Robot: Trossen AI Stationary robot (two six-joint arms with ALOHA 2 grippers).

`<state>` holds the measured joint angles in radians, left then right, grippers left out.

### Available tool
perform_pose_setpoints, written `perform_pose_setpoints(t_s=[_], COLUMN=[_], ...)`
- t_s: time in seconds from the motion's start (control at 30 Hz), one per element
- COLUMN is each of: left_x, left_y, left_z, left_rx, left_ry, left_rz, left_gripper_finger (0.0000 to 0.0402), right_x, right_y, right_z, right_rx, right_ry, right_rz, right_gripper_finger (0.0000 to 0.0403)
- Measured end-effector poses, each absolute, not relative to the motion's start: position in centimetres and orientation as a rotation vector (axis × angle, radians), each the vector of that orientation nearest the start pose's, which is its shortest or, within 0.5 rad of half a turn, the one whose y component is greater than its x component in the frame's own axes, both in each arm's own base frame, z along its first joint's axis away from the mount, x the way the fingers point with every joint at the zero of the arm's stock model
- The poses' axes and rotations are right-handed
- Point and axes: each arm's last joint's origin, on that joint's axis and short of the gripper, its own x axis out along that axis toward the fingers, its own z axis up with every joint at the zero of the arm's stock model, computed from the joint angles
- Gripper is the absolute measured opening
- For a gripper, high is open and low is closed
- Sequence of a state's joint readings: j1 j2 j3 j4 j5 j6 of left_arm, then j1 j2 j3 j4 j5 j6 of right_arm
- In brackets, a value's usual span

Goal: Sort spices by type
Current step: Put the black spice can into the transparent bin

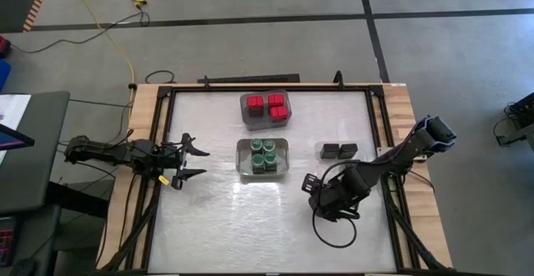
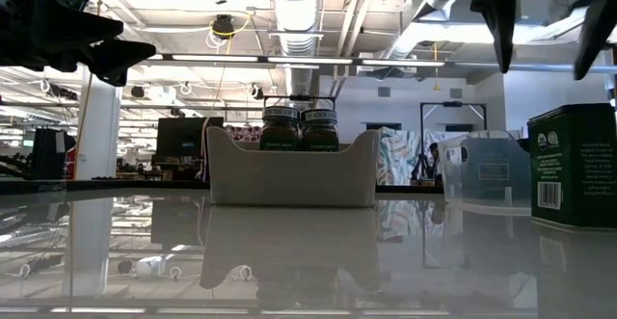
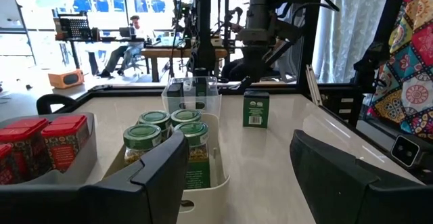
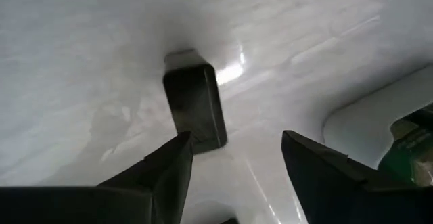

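A dark tin stands upright on the white table, also seen in the low view and in the left wrist view. My right gripper hangs open just above it, fingers pointing down, their tips clear of its top. Two more dark tins sit at the right of the table's middle. Green-lidded jars fill a white bin at the centre. Red-topped containers fill a grey bin behind it. My left gripper waits open and level at the table's left.
A clear plastic bin stands beside the lone tin, toward the centre. The white bin's wall blocks the middle of the low view. Bare table surface lies along the near edge. Black rails frame the table. A person sits in the room beyond.
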<state>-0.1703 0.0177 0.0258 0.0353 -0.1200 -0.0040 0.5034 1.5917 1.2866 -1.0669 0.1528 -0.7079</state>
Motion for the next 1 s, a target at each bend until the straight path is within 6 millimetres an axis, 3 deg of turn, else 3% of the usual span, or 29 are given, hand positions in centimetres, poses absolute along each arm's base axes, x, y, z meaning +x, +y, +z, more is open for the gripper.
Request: perform_pose_setpoints(t_s=[0.13, 0.77, 0.87, 1.0], left_x=[9.6, 9.6, 9.6, 9.6], left_y=[-1.3, -1.3, -1.3, -1.3], left_z=[17.4, 17.4, 17.4, 17.4], left_rx=[-0.010, -0.010, -0.010, -0.010], left_ry=[-0.043, -0.043, -0.043, -0.043], left_rz=[-0.051, -0.051, -0.051, -0.051], left_gripper_finger=[0.0247, 0.0247, 0.0247, 0.0247], right_x=[26.1, 25.5, 25.2, 25.1], right_y=[13.8, 13.6, 13.4, 13.3], right_z=[24.8, 20.9, 20.4, 20.3], right_rx=[-0.969, -1.081, -1.081, -1.073], right_ry=[1.172, 1.114, 1.136, 1.154], right_rz=[0.836, 0.928, 0.934, 0.930], right_gripper_finger=[0.0261, 0.0257, 0.0234, 0.0164])
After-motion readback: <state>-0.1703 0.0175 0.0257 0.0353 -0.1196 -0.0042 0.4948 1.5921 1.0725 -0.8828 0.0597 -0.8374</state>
